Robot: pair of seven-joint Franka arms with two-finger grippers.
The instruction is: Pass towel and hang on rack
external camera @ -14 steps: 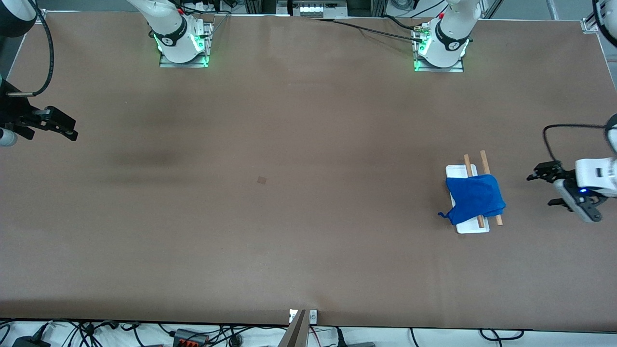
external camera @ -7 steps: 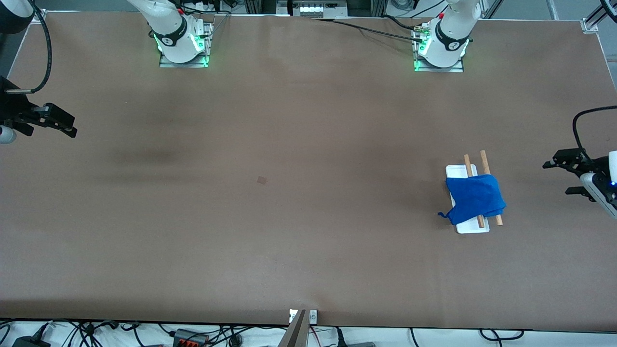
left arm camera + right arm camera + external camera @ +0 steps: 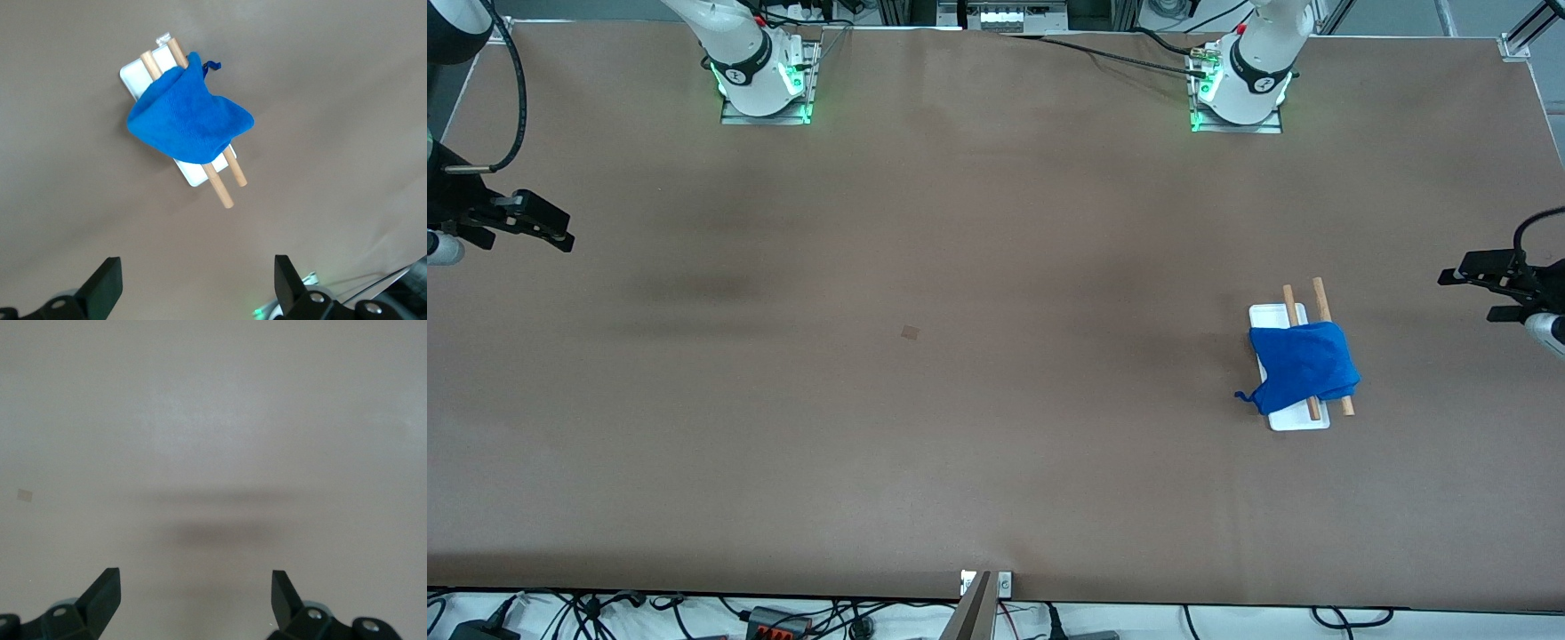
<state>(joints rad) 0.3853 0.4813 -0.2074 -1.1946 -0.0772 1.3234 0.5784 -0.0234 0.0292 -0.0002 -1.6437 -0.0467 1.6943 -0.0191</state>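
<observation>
The towel (image 3: 1303,367) is lying draped over the rack (image 3: 1289,420) toward the left arm's end of the brown table (image 3: 960,400). Left gripper (image 3: 1469,289) and right gripper (image 3: 551,233) are hovering wide open, holding nothing, at the table's two ends.

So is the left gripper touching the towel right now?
Apart. The front view shows the left gripper well clear of the towel, bare table between them.

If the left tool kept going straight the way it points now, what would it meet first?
Probably bare table. The left tool, open and empty, looks down at the tabletop, with the towel draped on the rack farther along. Depth is unclear, so it might reach the rack's rod ends instead.
</observation>
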